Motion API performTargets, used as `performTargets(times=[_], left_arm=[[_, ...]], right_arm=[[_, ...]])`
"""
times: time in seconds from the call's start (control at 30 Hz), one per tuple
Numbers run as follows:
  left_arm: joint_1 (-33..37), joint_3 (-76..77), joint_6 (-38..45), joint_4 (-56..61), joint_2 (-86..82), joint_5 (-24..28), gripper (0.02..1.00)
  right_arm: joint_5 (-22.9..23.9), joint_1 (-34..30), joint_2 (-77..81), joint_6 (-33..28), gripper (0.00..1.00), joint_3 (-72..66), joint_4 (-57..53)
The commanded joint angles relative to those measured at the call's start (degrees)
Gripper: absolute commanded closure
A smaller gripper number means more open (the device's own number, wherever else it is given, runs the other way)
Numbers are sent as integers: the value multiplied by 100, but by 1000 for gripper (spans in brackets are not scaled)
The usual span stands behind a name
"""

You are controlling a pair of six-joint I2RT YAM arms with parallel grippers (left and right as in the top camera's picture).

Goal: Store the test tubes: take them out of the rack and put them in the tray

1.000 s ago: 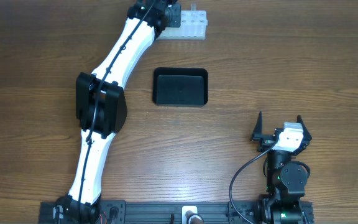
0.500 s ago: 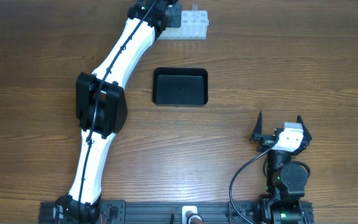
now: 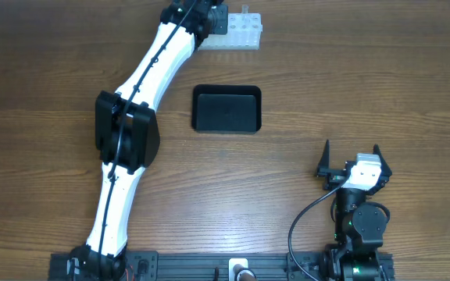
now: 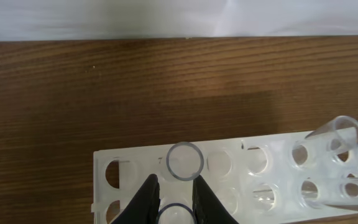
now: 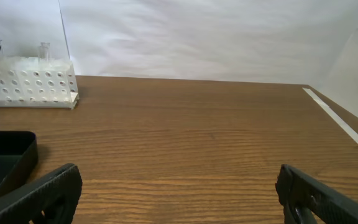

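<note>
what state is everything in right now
left pincer, shut on the gripped tube
gripped tube, seated in the rack
leaning tube, tilted in the rack
rack, holds tubes, not emptied
tray, empty
right pincer, open, holding nothing

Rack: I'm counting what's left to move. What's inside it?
The rack holds an upright tube, a second tube at the left end effector, and a tilted tube at one end. The end effector covers the holes beneath it.
</note>
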Motion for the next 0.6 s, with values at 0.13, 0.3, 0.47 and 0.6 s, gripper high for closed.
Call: performTargets(times=[0.13,0.3,0.47,0.6], left_arm=[[9,142,24,13,-737,-9,890],[9,142,24,-59,-1091,-9,897],[9,142,24,-433,-1464,-7,908],[-17,142,-24,-1034,-1777,0,912]], right_arm=[[17,-37,-46,-7,7,-31,-22],[17,-37,-46,-7,9,-31,-24],[17,-37,-46,-7,9,-31,-24],[17,-37,-46,-7,9,-31,-24]])
